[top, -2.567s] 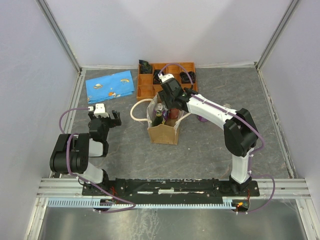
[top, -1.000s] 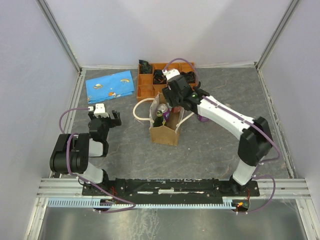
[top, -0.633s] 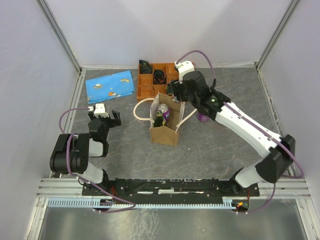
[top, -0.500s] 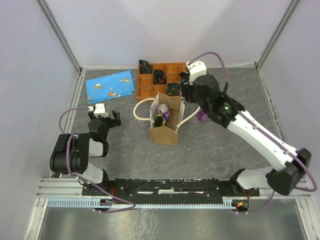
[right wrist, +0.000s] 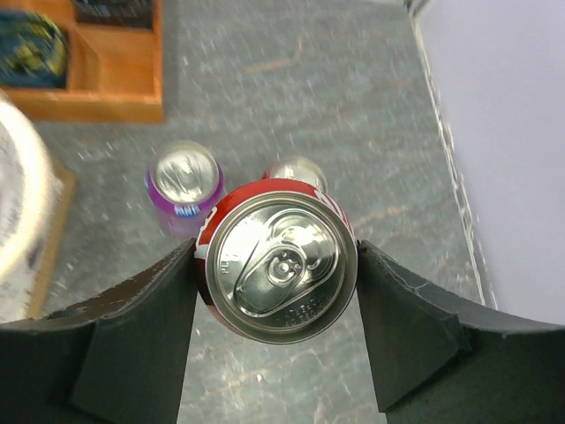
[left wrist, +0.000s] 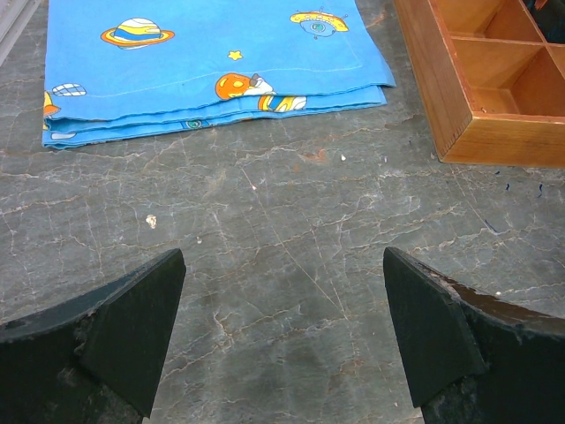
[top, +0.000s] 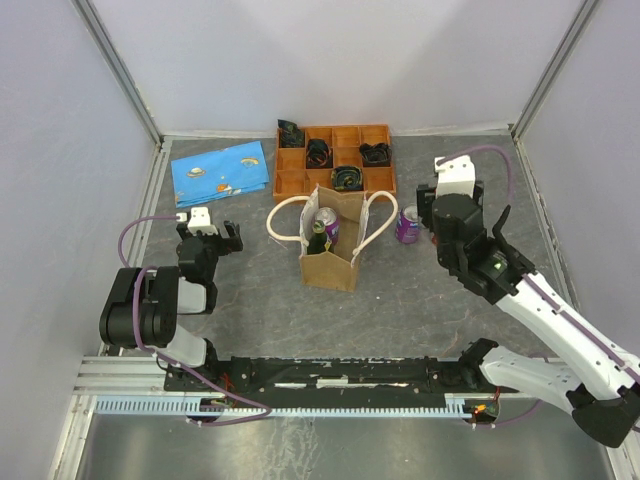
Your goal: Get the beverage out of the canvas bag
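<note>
The canvas bag [top: 330, 250] stands upright mid-table with cream rope handles; a can top [top: 326, 220] and a dark bottle [top: 318, 240] show inside it. My right gripper [top: 447, 222] is to the right of the bag, off the table, and shut on a red beverage can [right wrist: 281, 261] held upright between both fingers [right wrist: 132, 336]. A purple can [top: 408, 225] stands on the table between bag and gripper, also in the right wrist view [right wrist: 184, 187]. Another can top [right wrist: 297, 168] shows just behind the red can. My left gripper [top: 210, 235] is open and empty over bare table [left wrist: 282, 336].
An orange-brown compartment tray [top: 292, 158] with dark items sits behind the bag, also in the wrist views [left wrist: 494, 97] [right wrist: 106, 79]. A folded blue cloth [top: 221, 170] [left wrist: 212, 53] lies at the back left. The enclosure's right wall [right wrist: 503, 132] is close.
My right gripper rose out of the bag with the red can and swung right, past the purple can. The left arm has not moved.
</note>
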### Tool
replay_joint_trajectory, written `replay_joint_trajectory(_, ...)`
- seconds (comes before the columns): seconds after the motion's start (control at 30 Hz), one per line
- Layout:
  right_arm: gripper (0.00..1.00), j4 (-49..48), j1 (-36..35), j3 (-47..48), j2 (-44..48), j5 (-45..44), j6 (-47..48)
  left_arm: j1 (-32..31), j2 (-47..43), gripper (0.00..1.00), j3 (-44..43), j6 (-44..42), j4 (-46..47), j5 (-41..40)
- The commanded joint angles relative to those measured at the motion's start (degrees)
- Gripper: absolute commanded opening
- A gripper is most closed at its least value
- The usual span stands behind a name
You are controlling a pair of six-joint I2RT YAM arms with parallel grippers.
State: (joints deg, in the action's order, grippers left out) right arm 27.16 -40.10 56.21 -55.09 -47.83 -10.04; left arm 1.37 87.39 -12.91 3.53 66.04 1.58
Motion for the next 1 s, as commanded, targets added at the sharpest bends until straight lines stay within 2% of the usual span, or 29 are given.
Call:
replay_joint_trajectory(0.0,0.0,-0.53,-0.1,-4.41,3.11,-5.25,-7.66,-0.22,-0.25,0.99,-0.23,-2.05,2.15,-0.54)
replay_joint_trajectory(0.27,0.0,-0.2,0.06,-11.13,2.04,-4.8,-12.98,-0.22,-0.28,0.99,-0.28,-2.01,2.17,-0.53)
replay_joint_trajectory(0.5,0.0,-3.21,2.13,-14.65,-2.11,-0.77,-16.96,-0.23,-0.27,0.99,-0.28,-2.04,2.14,-0.58)
replay_joint_trajectory(0.97,0.02,-7.97,7.52,-19.78,-4.71,4.06,-20.15,-0.22,-0.27,0.99,-0.28,-2.04,2.18,-0.55)
